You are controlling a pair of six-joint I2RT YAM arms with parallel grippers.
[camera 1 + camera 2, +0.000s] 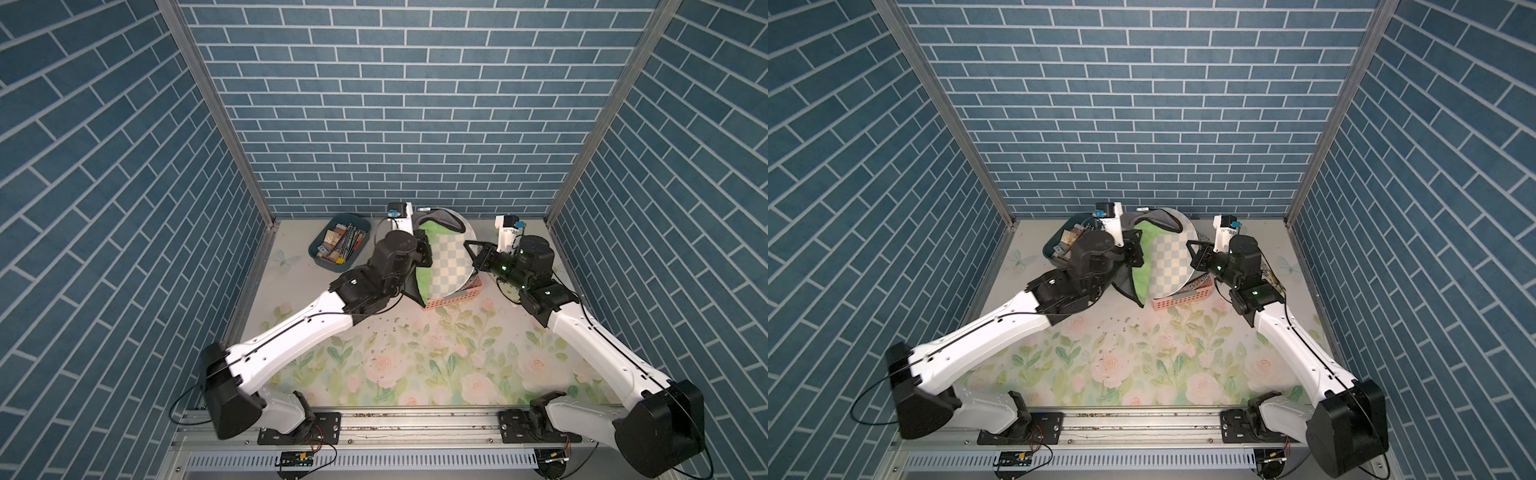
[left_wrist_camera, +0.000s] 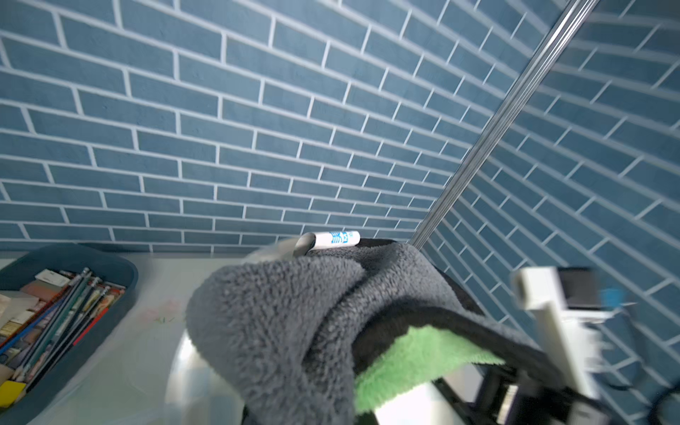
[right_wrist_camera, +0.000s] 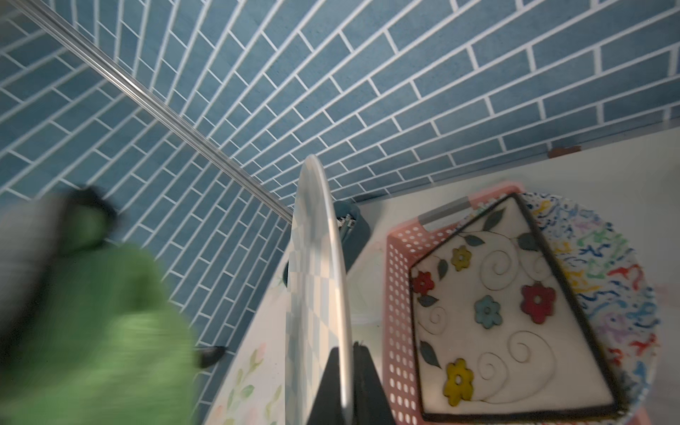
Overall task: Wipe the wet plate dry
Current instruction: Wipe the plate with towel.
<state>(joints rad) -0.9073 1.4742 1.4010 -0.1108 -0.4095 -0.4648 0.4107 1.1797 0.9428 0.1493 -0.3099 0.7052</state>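
Grey-green cloth (image 2: 276, 323) clamped by left tool (image 1: 424, 251); wrist view shows right tool (image 3: 346, 368) pinching plate (image 3: 312, 276).

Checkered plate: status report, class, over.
Grippers: right gripper shut on rim of checkered plate, held upright. Also left gripper shut on cloth, draped over plate. Nearby: pink basket close below.

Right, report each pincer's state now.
Left pincer: closed, holding the cloth.
Right pincer: closed on the rim of the checkered plate.
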